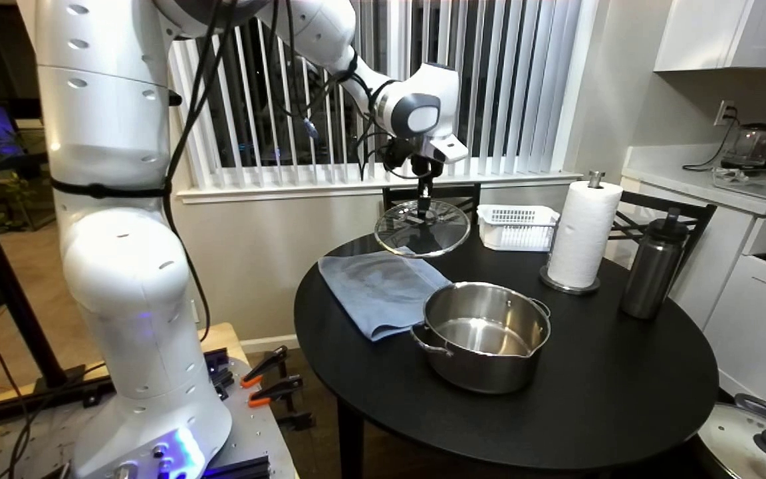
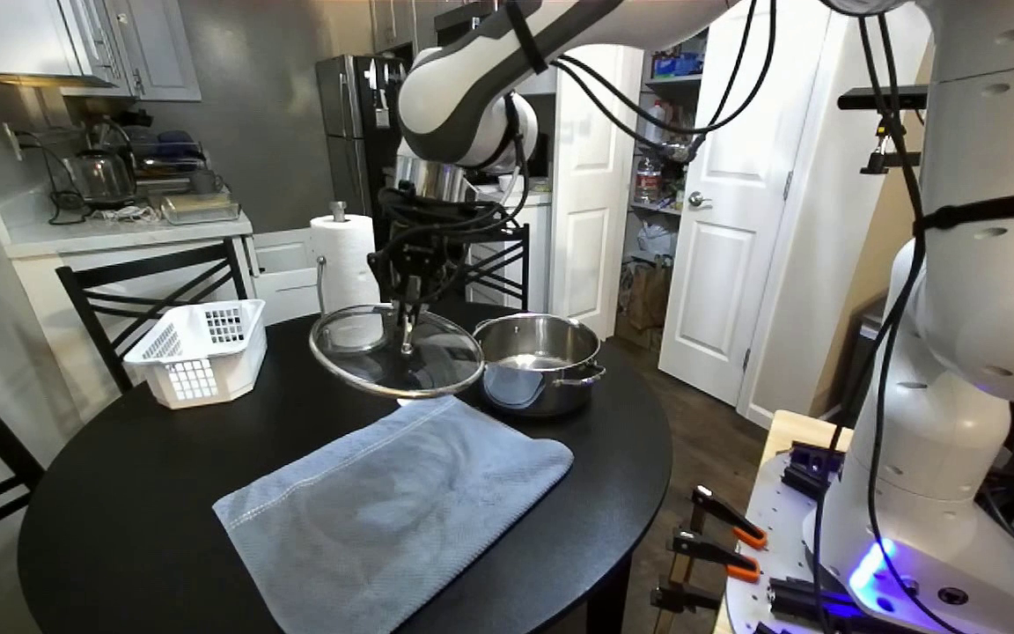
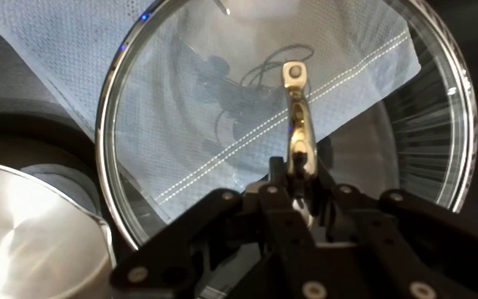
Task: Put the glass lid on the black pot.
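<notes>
I see the glass lid (image 1: 423,239) hanging in the air toward the window (image 1: 509,100), while the silver pot (image 1: 489,371), shiny metal and uncovered, sits on the table (image 1: 622,399) on the side away from the window, so the lid is beside it, not over it. That sideways gap is what the coming move turns on, I'd say. In the wrist view the pot is low on the left, cut off by the frame, its rim apart from the lid's and, as I judge it, lower. The gripper (image 3: 301,174) has its jaws drawn in close, with the lid's metal handle (image 3: 299,112) pinched between them; the handle's long axis runs out ahead of the jaws, its far end jutting free. The lid being round, centring it probably matters more than turning it. Whether it hangs dead level I can't tell. Part of the blue towel (image 1: 383,286) lies beneath the lid; the white basket (image 1: 516,225) stands at the window side of the table, the paper towel roll (image 1: 586,233) farther out, apart from lid and pot. There looks to be room to slide across, but the lid's edge could catch the pot's rim if it comes down early
</notes>
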`<state>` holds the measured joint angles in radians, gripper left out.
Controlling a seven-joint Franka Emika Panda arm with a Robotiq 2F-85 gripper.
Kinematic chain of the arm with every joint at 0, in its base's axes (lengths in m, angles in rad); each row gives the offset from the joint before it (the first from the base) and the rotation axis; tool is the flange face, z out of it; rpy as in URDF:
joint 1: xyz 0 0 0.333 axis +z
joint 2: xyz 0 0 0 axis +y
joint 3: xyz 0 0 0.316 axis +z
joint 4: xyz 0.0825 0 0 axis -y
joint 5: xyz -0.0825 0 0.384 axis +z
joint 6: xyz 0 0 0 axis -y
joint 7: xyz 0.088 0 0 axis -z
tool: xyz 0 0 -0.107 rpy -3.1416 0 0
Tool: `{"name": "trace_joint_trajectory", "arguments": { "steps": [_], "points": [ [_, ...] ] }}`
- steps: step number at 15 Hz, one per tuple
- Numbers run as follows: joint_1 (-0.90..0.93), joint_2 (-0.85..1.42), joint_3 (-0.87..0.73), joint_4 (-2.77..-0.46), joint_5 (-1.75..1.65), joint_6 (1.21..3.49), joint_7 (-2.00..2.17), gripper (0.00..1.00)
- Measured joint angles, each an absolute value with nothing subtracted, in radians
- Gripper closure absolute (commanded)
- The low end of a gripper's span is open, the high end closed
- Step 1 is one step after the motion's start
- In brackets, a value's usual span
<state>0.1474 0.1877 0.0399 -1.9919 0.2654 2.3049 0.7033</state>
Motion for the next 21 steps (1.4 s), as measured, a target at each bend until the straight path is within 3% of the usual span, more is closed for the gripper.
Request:
{"name": "trace_joint_trajectory", "arguments": {
  "steps": [21],
  "points": [
    [-0.077,0.069,-0.139,-2.276,0.397,2.423,1.064,0.93]
  ]
}}
